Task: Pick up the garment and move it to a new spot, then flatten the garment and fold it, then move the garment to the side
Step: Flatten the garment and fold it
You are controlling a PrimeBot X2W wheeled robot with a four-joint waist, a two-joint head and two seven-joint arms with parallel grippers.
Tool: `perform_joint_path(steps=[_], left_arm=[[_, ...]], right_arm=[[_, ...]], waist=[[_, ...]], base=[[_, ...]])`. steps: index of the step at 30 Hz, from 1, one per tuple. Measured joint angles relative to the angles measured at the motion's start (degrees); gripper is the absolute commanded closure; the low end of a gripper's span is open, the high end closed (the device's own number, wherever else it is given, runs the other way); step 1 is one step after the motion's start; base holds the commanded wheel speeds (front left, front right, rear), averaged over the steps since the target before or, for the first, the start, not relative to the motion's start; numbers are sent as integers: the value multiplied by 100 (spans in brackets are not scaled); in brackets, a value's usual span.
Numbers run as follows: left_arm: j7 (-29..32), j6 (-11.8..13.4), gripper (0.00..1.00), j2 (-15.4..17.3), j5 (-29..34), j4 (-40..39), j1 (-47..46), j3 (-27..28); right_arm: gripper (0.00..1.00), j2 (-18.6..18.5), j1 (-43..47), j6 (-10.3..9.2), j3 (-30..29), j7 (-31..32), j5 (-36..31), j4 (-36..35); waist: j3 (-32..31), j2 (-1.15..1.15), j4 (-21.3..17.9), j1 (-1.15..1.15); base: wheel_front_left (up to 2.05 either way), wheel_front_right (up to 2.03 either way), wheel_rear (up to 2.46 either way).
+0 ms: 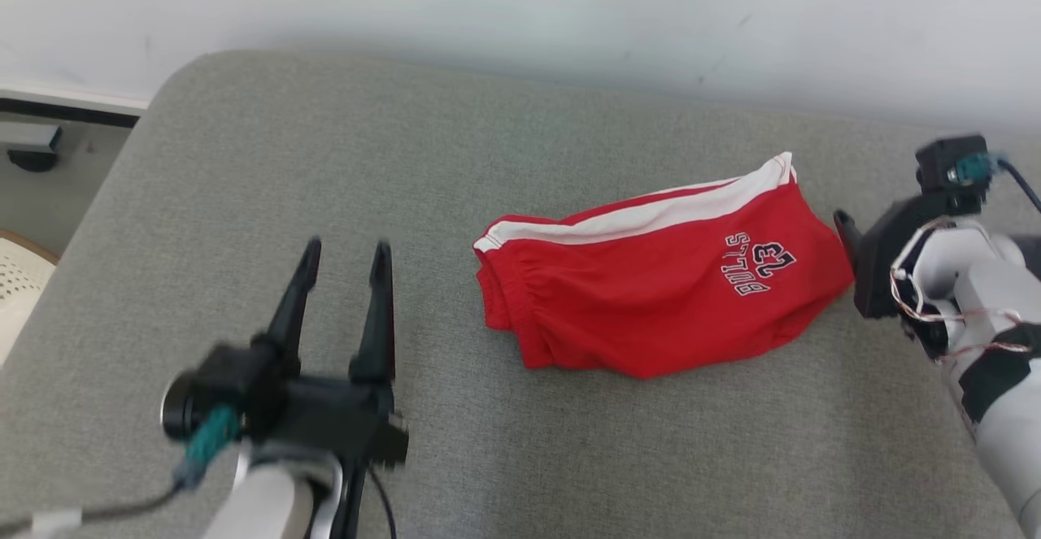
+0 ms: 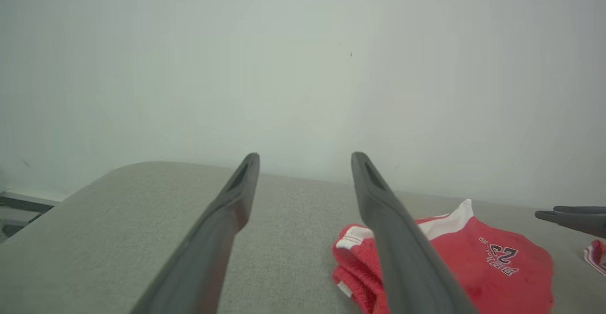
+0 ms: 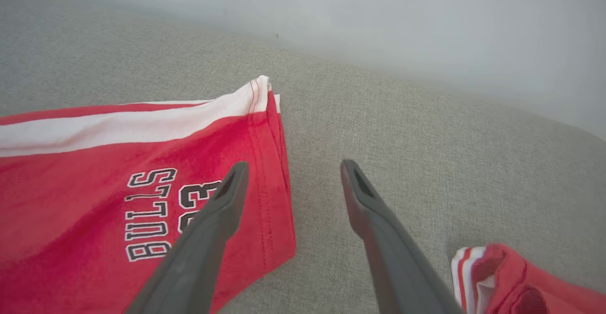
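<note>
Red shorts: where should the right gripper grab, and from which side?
Take the leg hem, the end of the shorts nearest the open right gripper, coming in low from the robot's right. Its stacked layers form a straight, exposed edge on the cushion.

The grey fabric cushion [image 1: 244, 165] before me carries red shorts [image 1: 651, 303], folded over, on my right side. A second red-and-white cloth [image 3: 516, 281] lies near them, not touching.

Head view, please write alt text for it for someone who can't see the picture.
Folded red shorts with a white side stripe and a BULLS 23 print lie on a grey cushion against a pale wall. The left gripper is open to their left, clear of the fabric; the right gripper sits close beside their right edge.
</note>
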Motion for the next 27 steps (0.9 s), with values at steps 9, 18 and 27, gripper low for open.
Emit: perform_joint_path(steps=[9, 18, 27], left_arm=[[0, -56, 0, -20, 453, -1056, 1406, 99], [0, -207, 0, -136, 546, -1234, 1543, 92], [0, -201, 0, -187, 602, -1224, 1639, 121]], right_arm=[[0, 75, 147, 0, -538, 21, 142, 719], [31, 79, 201, 0, -875, 315, 86, 1012], [100, 202, 409, 1, -1136, 314, -264, 1035]], waist=[[0, 0, 274, 1], [162, 0, 540, 2], [-28, 0, 538, 2]], base=[[0, 0, 0], [0, 0, 0], [0, 0, 0]])
